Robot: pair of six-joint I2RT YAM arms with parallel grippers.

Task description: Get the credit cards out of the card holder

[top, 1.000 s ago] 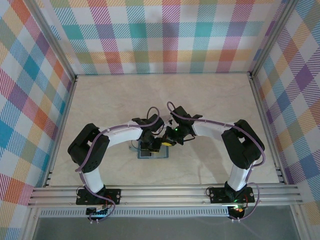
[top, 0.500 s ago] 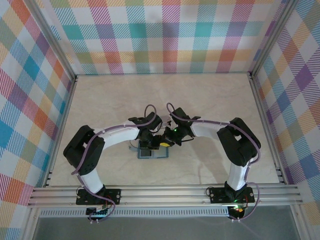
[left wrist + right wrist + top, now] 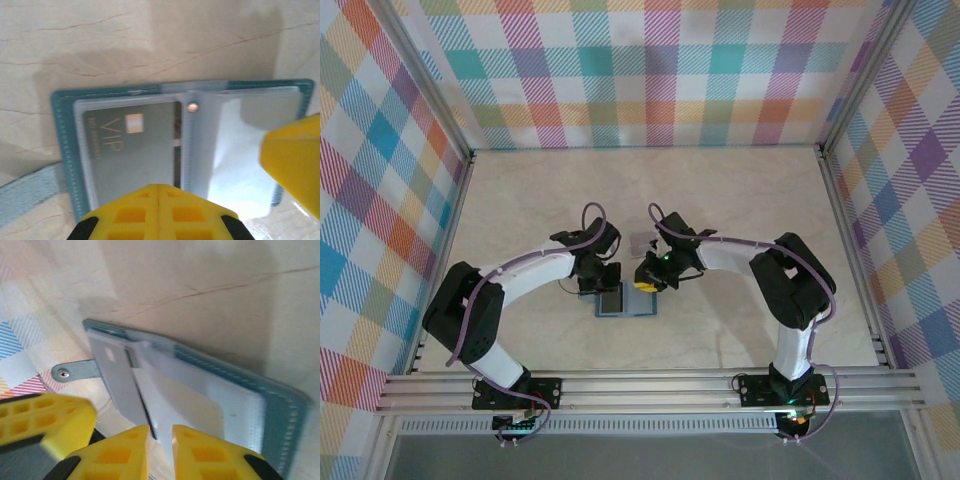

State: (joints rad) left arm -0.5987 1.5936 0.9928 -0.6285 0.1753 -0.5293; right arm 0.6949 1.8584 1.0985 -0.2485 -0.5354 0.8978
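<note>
Card holder (image 3: 62, 130) lies open on the table (image 3: 740, 200), between both arms. Left gripper (image 3: 159, 202) jaws are pressed together above its far edge. Right gripper (image 3: 161, 447) jaws are slightly open near 1 credit card (image 3: 120, 385) in its sleeve.

Worktop (image 3: 750, 200): pale beige, veined like marble, spread before me.
On it: the card holder (image 3: 626, 303), lying open and flat, teal.

The card holder (image 3: 625, 304) lies open on the table (image 3: 750, 200), a card (image 3: 135, 150) in its left pocket; the left gripper (image 3: 604, 287) and right gripper (image 3: 647, 282) are over its far edge.
</note>
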